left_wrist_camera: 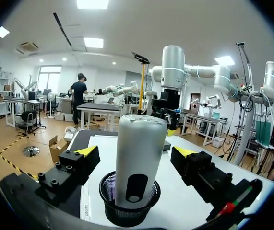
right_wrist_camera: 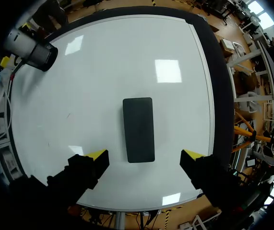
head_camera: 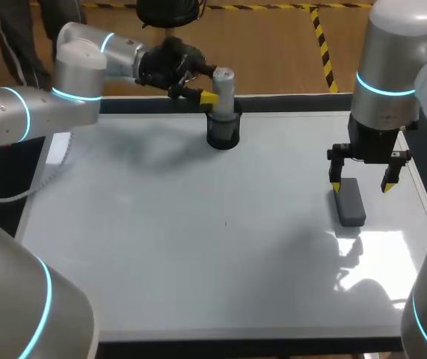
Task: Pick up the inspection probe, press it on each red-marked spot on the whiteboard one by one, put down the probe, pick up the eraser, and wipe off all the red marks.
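The right hand [head_camera: 361, 187] hangs spread above the eraser [head_camera: 349, 202], which lies flat on the whiteboard [head_camera: 198, 262] near its right edge. Farther back, the probe [head_camera: 223, 88] stands upright in a black mesh cup [head_camera: 223, 133]. The left hand [left_wrist_camera: 136, 151] flanks the probe, its fingers spread and clear of it.

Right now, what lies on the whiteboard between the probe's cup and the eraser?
Nothing: the whiteboard between cup and eraser is bare, as the head view shows.
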`<state>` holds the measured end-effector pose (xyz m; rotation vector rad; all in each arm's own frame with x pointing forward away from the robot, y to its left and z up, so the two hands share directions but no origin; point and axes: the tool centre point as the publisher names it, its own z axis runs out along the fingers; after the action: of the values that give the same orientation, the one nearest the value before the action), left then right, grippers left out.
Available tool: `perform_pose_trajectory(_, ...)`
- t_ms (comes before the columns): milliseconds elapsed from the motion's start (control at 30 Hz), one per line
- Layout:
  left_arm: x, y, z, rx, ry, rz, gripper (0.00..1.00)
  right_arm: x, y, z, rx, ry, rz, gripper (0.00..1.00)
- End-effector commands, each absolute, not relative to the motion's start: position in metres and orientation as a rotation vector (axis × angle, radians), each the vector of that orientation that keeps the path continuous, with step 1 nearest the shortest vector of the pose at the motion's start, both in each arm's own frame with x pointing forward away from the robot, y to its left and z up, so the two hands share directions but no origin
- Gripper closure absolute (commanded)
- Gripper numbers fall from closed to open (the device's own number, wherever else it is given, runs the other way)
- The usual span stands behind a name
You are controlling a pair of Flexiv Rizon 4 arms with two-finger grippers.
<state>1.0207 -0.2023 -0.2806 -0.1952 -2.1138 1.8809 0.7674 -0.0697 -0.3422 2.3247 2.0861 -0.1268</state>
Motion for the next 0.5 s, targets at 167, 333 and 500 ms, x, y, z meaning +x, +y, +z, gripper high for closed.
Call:
perform_pose_trajectory(167, 1.013, -0.186, -0.273, -0.163, -2.145, 1.901, 0.00, 0.766, -0.071, -0.341, 2.324, 2.087, -0.123, 0.00)
perform_pose_trajectory(333, 1.012, -0.178, -0.270, -0.151, -2.154, 1.916, 0.00, 0.766, -0.071, -0.341, 2.324, 2.087, -0.123, 0.00)
perform_pose_trajectory(500, 1.012, -0.170, -0.269, -0.139, -2.167, 1.928, 0.00, 0.766, -0.071, -0.341, 2.324, 2.087, -0.123, 0.00)
